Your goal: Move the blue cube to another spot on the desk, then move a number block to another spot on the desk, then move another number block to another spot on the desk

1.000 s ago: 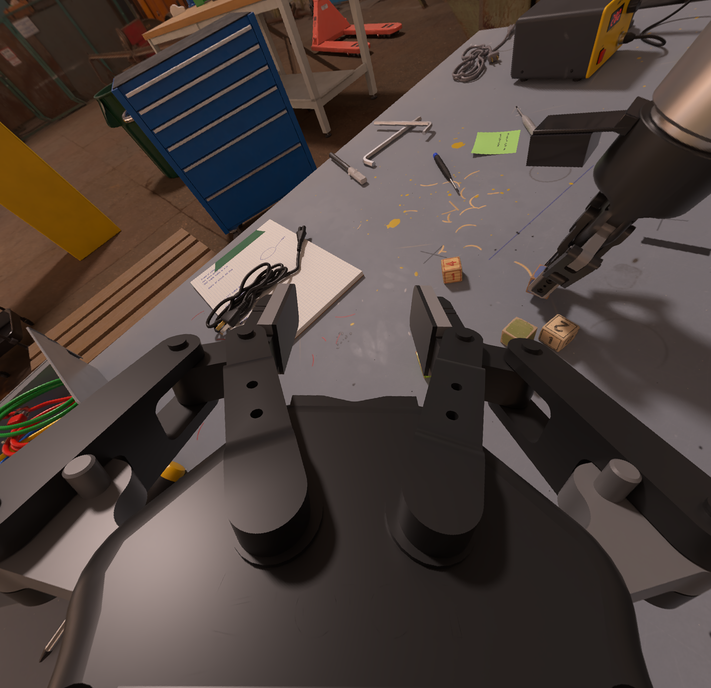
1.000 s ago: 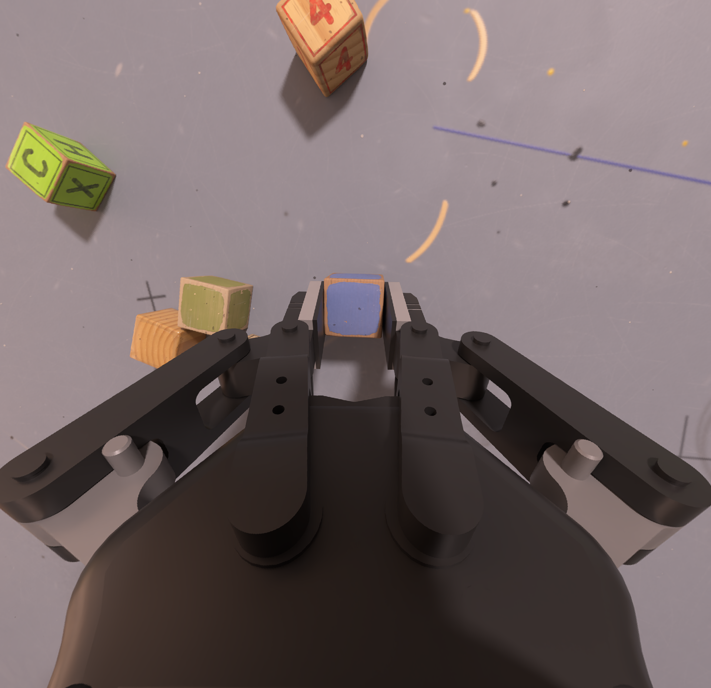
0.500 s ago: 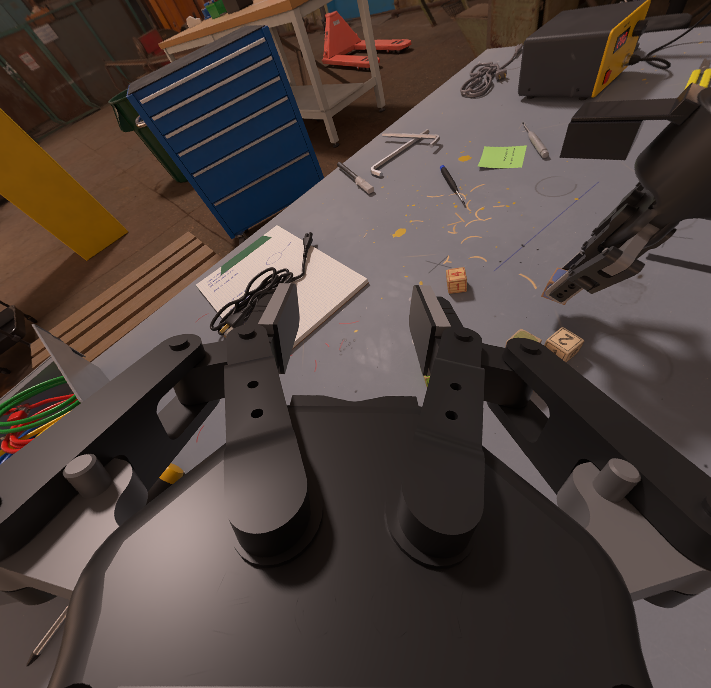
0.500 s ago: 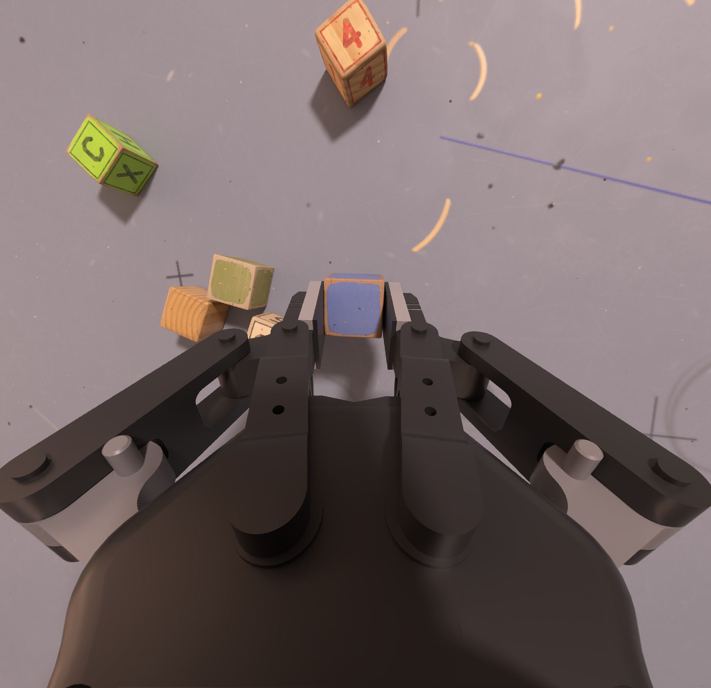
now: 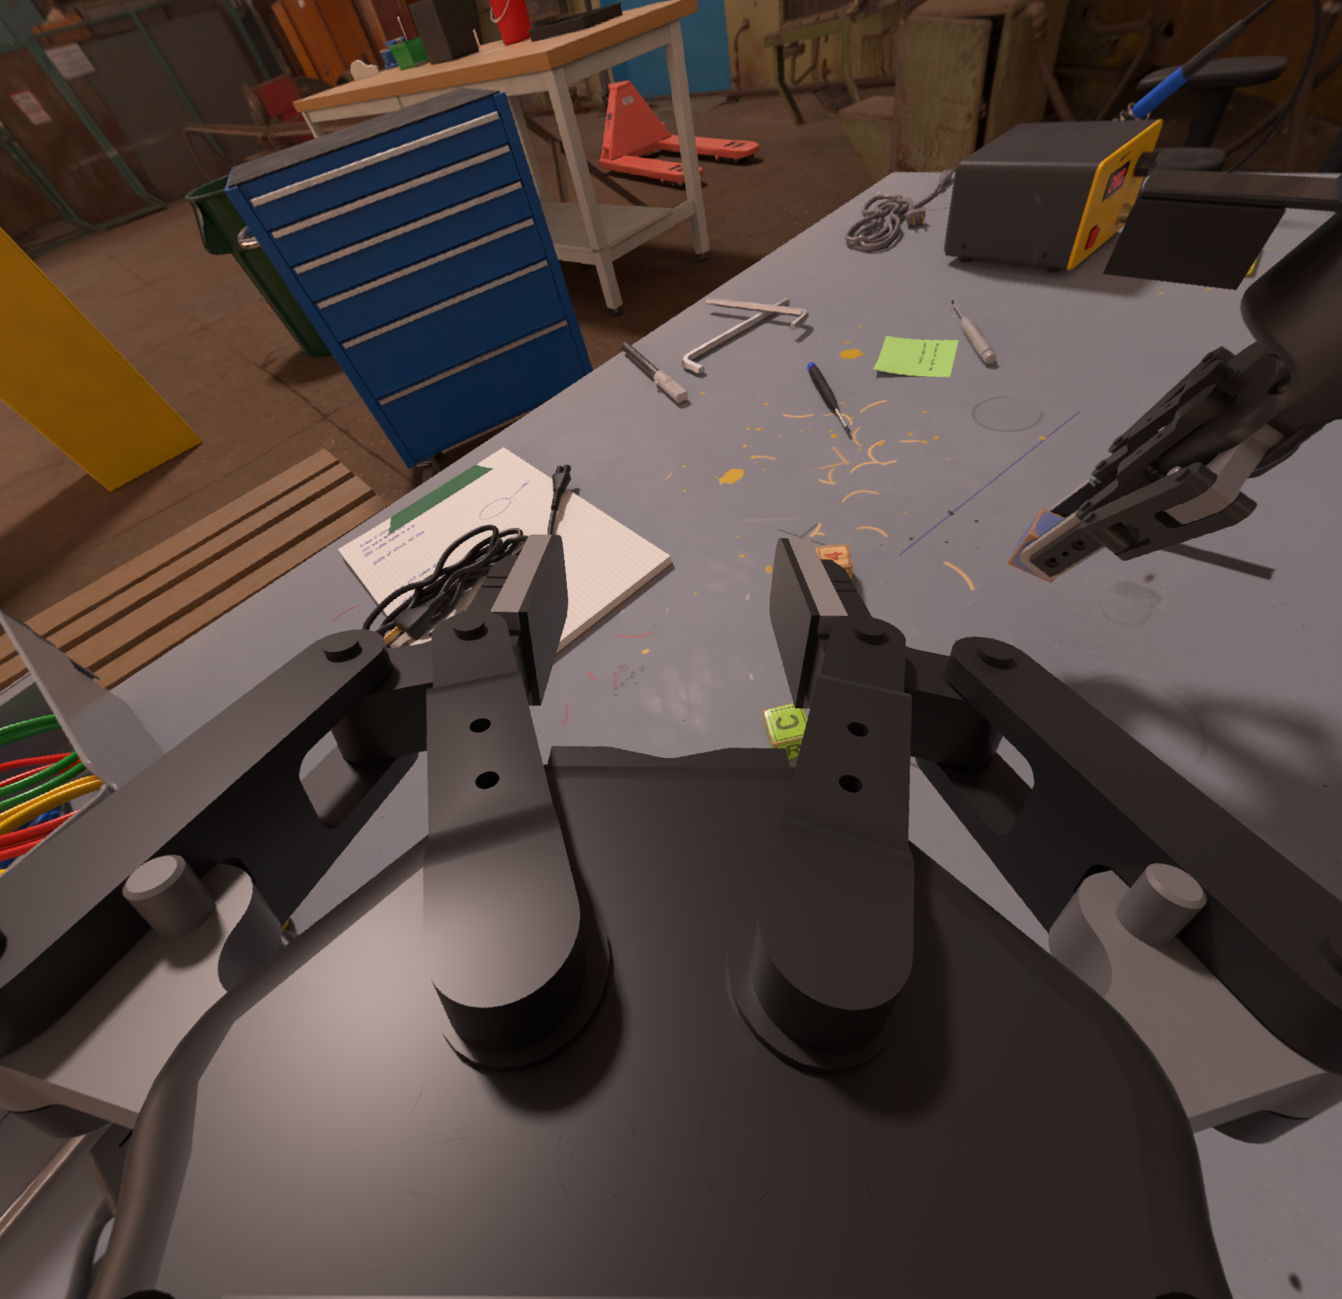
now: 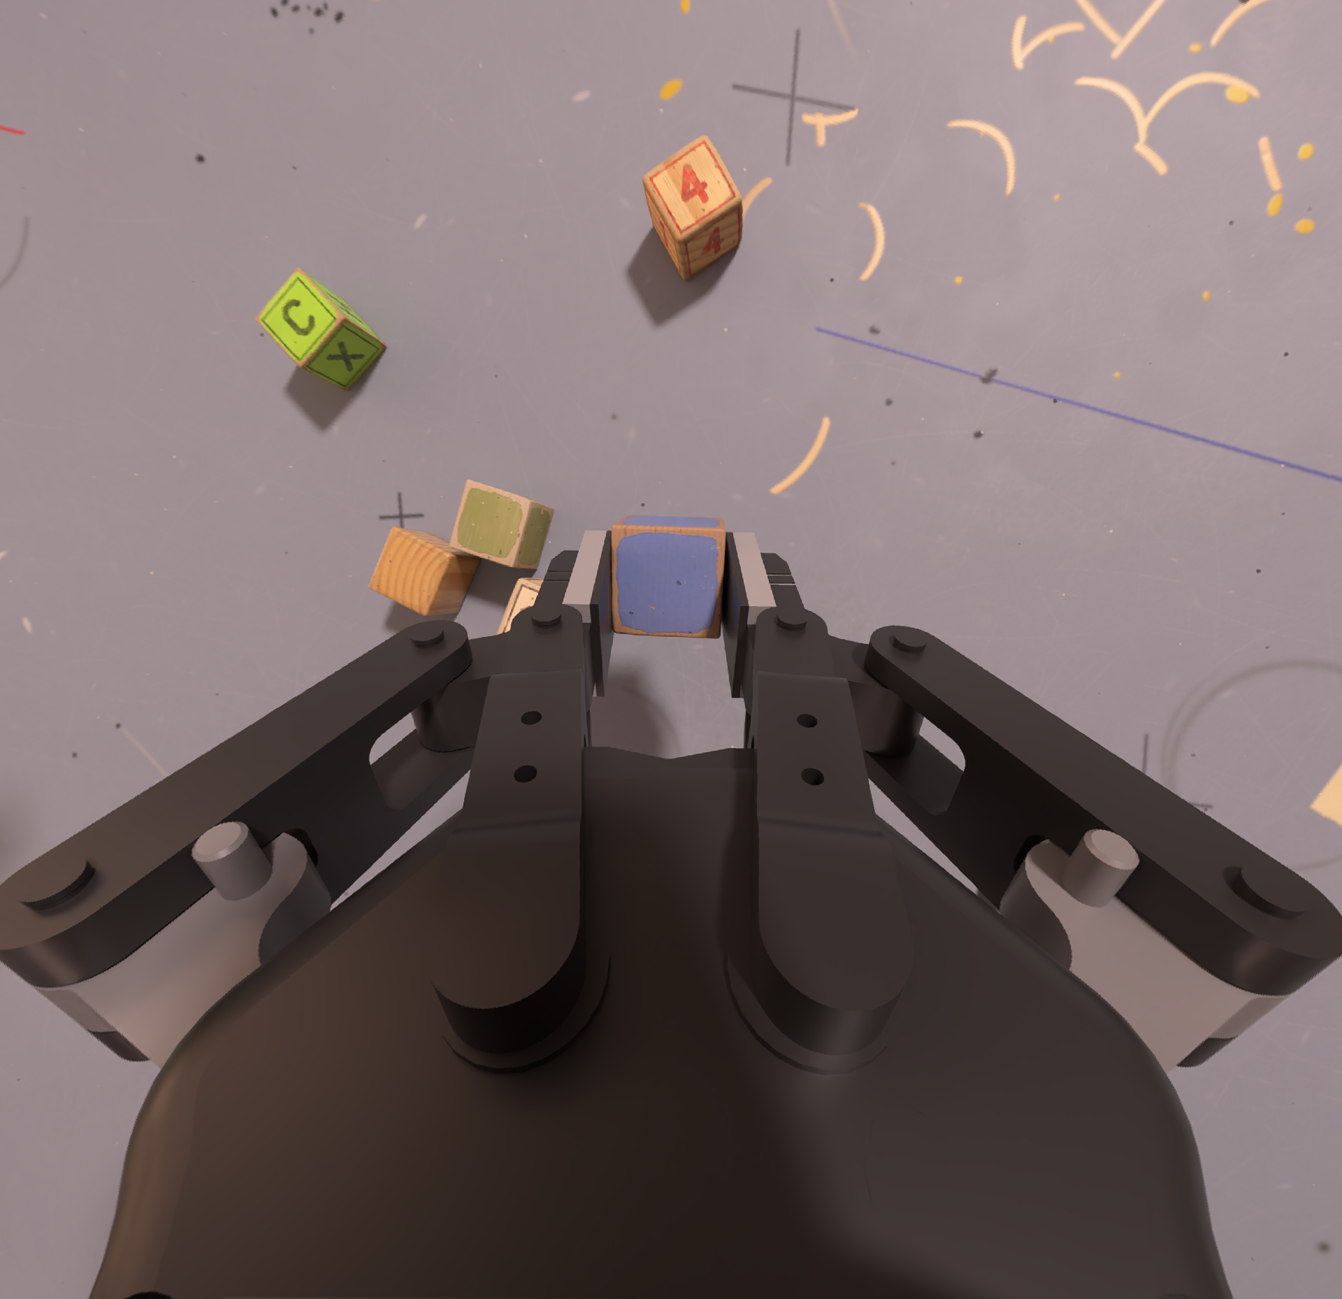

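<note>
My right gripper point(image 6: 667, 574) is shut on the blue cube point(image 6: 667, 578) and holds it well above the grey desk point(image 6: 1017, 574); it also shows in the left wrist view point(image 5: 1046, 559) with the cube point(image 5: 1025, 541) at its tips. A wooden number block with red digits point(image 6: 693, 207) lies on the desk ahead. A second number block point(image 6: 519, 603) is mostly hidden behind my right gripper's left finger. My left gripper point(image 5: 664, 603) is open and empty above the desk; the red number block point(image 5: 834, 557) peeks past its right finger.
A bright green letter block point(image 6: 319, 328), an olive block point(image 6: 501, 523) and a plain wooden block point(image 6: 421, 570) lie left of the cube. A notepad point(image 5: 595, 538) with a black cable point(image 5: 450, 574), screwdriver point(image 5: 828, 396), hex keys point(image 5: 741, 320), sticky note point(image 5: 916, 356) and soldering station point(image 5: 1046, 203) lie farther off.
My right gripper has risen with the blue cube, so the blocks below look smaller and farther. The left gripper has also lifted and stays open.
</note>
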